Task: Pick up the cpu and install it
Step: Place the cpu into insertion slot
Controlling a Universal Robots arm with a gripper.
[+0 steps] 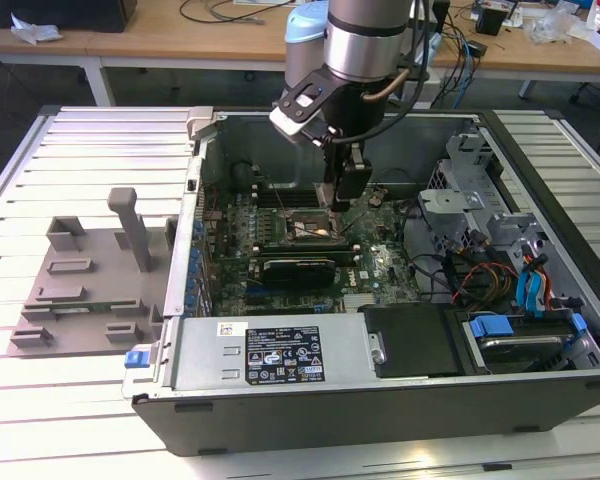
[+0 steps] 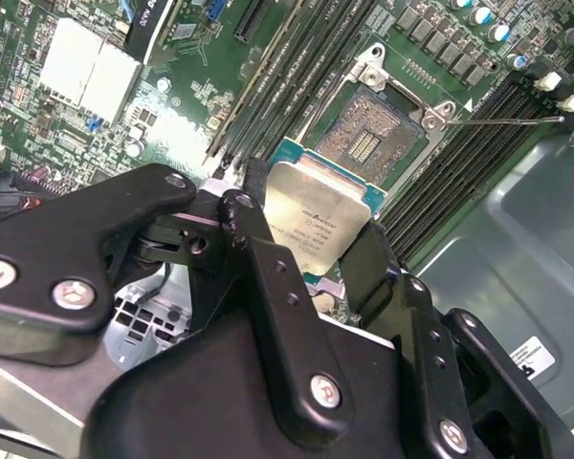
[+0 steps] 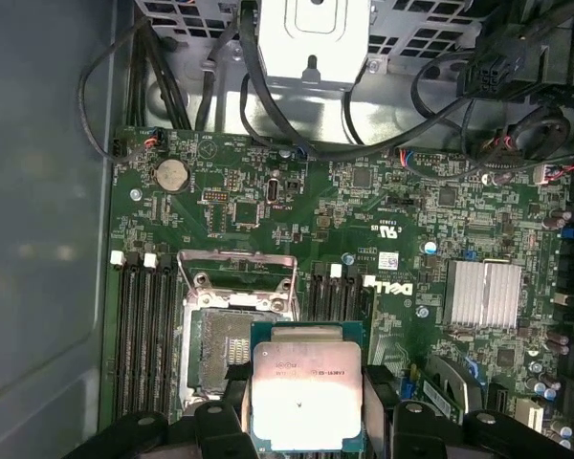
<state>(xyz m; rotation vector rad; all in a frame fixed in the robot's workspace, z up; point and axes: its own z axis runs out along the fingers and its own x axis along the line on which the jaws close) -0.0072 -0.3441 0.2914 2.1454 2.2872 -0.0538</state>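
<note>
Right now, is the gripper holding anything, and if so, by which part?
Yes. The gripper holds the cpu, its fingers pinching two opposite edges of the chip, close to the open socket.

Second wrist view: the black linkage of the tool (image 2: 311,229) covers the near edge of the cpu (image 2: 318,215) it clamps, and pad contact cannot be made out. First wrist view: the cpu (image 3: 306,378) hides part of the socket (image 3: 218,349) beneath the tool (image 3: 306,406), whose body the frame edge cuts. Exterior view: the arm (image 1: 365,40) is cut off above the tool (image 1: 337,200).
</note>
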